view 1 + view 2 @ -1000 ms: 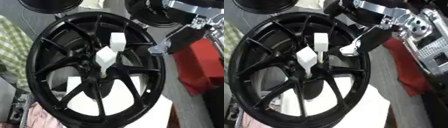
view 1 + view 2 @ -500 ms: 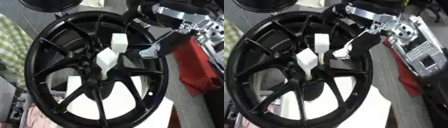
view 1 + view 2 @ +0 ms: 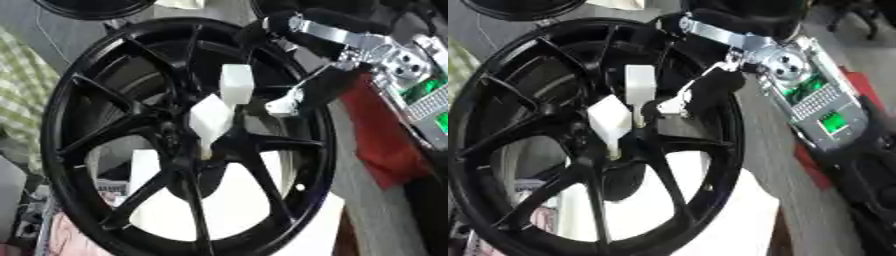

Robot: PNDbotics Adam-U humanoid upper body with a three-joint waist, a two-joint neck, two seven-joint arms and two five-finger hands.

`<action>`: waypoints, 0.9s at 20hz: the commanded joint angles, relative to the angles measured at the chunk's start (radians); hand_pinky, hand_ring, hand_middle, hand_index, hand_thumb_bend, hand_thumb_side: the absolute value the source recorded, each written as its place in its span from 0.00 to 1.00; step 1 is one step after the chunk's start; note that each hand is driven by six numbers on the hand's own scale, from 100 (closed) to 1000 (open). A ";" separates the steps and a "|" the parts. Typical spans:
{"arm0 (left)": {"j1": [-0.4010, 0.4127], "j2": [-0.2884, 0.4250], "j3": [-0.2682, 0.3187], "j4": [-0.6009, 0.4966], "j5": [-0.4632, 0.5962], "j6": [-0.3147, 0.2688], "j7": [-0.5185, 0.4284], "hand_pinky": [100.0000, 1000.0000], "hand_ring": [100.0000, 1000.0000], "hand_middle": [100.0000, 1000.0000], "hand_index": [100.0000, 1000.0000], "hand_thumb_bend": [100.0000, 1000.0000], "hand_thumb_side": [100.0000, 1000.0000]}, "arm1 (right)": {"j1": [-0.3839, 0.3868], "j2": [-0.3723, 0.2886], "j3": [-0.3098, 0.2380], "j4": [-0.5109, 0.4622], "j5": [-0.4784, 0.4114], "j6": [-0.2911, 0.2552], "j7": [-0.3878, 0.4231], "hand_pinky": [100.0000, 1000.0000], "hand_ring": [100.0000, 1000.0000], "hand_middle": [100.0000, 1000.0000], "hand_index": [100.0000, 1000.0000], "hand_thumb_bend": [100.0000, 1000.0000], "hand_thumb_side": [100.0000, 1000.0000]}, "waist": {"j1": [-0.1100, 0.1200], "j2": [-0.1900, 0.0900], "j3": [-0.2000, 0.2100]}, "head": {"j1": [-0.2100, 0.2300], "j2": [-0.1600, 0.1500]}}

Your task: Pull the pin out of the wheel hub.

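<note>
A black spoked wheel hub [image 3: 114,132] stands tilted and fills the middle of both views. Two white block-shaped pins stick out of its centre: an upper pin [image 3: 236,84] and a lower pin [image 3: 210,120] set at an angle just below it. My right hand [image 3: 715,85], black on a silver arm [image 3: 350,37], reaches in from the upper right across the rim. Its pale fingertip [image 3: 671,106] lies just right of the upper pin, close to it but not closed round it. The dark hand blends into the wheel. My left hand shows in neither view.
A red cloth [image 3: 381,135] lies right of the wheel. A green checked cloth [image 3: 22,100] hangs at the left edge. A white box [image 3: 219,210] sits under the wheel. Another black wheel [image 3: 96,7] stands at the top left.
My right arm has come in from the upper right, and the hand has moved left and down over the rim, close to the upper pin. The pins have not moved.
</note>
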 commanded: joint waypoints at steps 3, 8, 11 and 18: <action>-0.013 0.012 0.002 -0.020 -0.006 -0.002 -0.007 0.68 0.60 0.48 0.63 0.00 0.76 | -0.021 -0.009 -0.005 0.009 0.015 -0.013 -0.004 1.00 0.89 0.72 0.84 0.48 0.10 | 0.005 -0.008 0.003 | -0.010 -0.007; -0.015 0.012 0.001 -0.020 -0.007 -0.002 -0.011 0.68 0.60 0.48 0.63 0.00 0.76 | -0.022 -0.008 -0.003 0.016 0.020 -0.015 -0.009 1.00 0.89 0.72 0.83 0.46 0.10 | 0.003 -0.002 0.005 | -0.013 -0.006; -0.017 0.013 0.001 -0.020 -0.008 -0.002 -0.013 0.68 0.60 0.48 0.63 0.00 0.76 | -0.021 -0.008 -0.002 0.019 0.023 -0.017 -0.012 1.00 0.89 0.70 0.82 0.44 0.09 | 0.001 0.001 0.007 | -0.014 -0.008; -0.020 0.012 0.000 -0.020 -0.010 -0.002 -0.016 0.68 0.60 0.48 0.63 0.00 0.76 | -0.018 -0.006 -0.001 0.037 0.036 -0.031 -0.008 1.00 0.89 0.66 0.79 0.41 0.08 | -0.003 0.007 0.012 | -0.018 -0.014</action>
